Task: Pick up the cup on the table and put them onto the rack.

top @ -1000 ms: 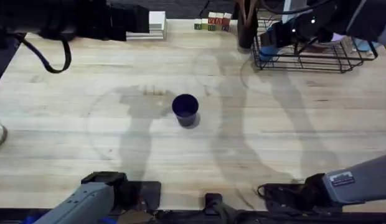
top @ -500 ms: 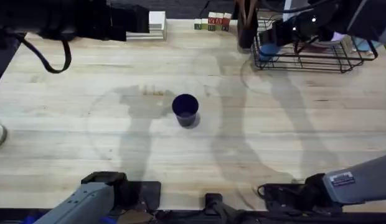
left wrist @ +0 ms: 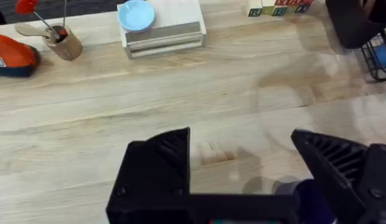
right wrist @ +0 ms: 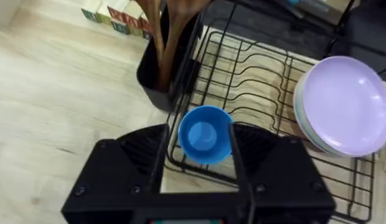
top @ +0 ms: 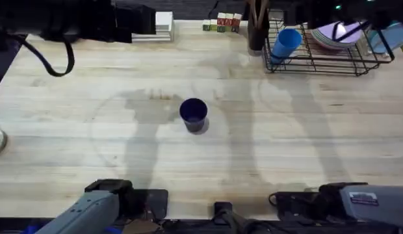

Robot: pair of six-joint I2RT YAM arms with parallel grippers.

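You see a dark navy blue plastic tumbler (top: pixel 194 114) on the pale, plank-grained wooden tabletop (top: pixel 91 84), a sky blue plastic tumbler (top: pixel 284 44) in the black wire rack (top: pixel 318 60), and lilac round plates (right wrist: pixel 347 115).

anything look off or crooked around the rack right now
The light blue cup lies tilted at the near left corner of the rack, not upright. The navy cup stands upright mid-table. Nothing spilled.

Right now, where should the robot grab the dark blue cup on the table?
The dark blue cup stands upright, mouth up, alone on the table. Probably best: come down from above and close the fingers across its round sides or over the rim. Nothing crowds it.
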